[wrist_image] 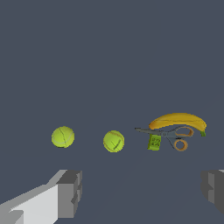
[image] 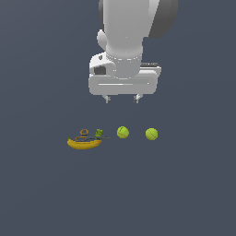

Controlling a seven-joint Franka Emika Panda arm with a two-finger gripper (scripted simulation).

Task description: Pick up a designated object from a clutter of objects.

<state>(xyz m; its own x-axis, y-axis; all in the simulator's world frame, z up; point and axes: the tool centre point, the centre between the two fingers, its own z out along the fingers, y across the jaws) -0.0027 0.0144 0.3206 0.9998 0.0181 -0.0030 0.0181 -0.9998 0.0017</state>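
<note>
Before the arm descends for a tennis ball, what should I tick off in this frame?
1. Gripper open: ok, the fingers stand wide apart in the wrist view.
2. Gripper empty: ok, nothing sits between the fingers.
3. Gripper above the floor, clear of objects: ok.
4. Two yellow-green tennis balls, the nearer ball and the farther ball, apart from each other: ok.
5. Nearer ball free of the curved yellow banana, small green block and brown-handled scissors: ok, a gap shows.
6. Which ball is designated: cannot tell, they look alike.
</note>
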